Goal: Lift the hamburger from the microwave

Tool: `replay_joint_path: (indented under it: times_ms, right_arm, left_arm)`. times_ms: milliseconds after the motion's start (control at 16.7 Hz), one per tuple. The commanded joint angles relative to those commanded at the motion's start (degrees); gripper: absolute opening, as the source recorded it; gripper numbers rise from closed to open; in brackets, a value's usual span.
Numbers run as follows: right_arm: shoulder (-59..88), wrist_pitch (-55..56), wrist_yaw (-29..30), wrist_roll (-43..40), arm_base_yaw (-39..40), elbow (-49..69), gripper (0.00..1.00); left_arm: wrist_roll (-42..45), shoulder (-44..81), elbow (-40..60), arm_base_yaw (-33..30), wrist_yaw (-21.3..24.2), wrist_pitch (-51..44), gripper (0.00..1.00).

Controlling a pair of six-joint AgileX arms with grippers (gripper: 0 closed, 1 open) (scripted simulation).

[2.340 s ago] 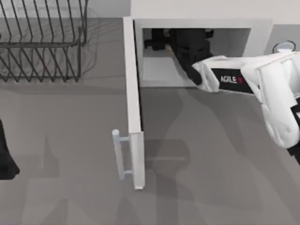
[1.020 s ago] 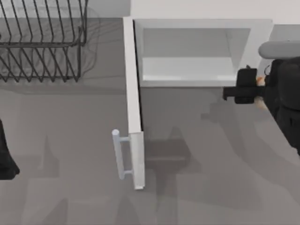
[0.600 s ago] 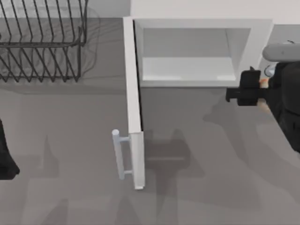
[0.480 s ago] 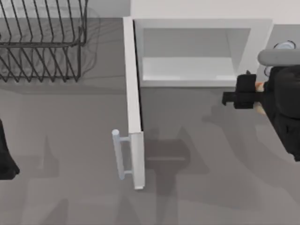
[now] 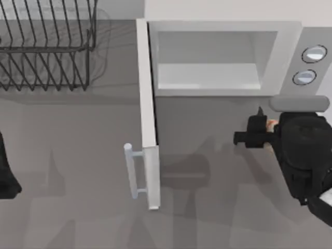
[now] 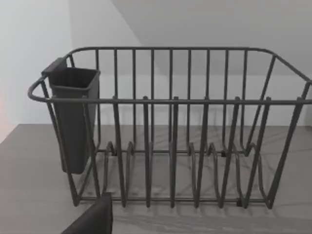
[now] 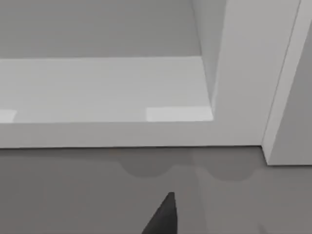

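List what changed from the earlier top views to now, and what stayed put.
The right hand, deep inside the microwave cavity at first, has pulled out and drawn back over the table toward the near right. An orange-cream sliver at its fingers appears to be the hamburger, carried out with it. The door stayed open, the dish rack stayed put, and the left arm stayed parked at the left edge.

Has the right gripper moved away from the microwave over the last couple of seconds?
Yes. The right gripper was inside the microwave cavity; now it is out in front of it, below the knobs, with the hamburger.
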Motion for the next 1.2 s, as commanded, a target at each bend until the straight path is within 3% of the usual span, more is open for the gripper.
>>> replay_joint_path:
  times_ms: [240, 600, 1200]
  right_arm:
    - [7.88, 10.92, -0.01, -0.05, -0.25, -3.61, 0.00]
    - [9.41, 12.81, -0.06, -0.07, -0.35, -4.42, 0.00]
    - [9.41, 12.81, -0.06, -0.07, -0.35, -4.42, 0.75]
  left_arm:
    - [0.00, 0.00, 0.00, 0.00, 0.00, 0.00, 1.00]
    - [0.00, 0.00, 0.00, 0.00, 0.00, 0.00, 1.00]
    - [0.00, 0.00, 0.00, 0.00, 0.00, 0.00, 1.00]
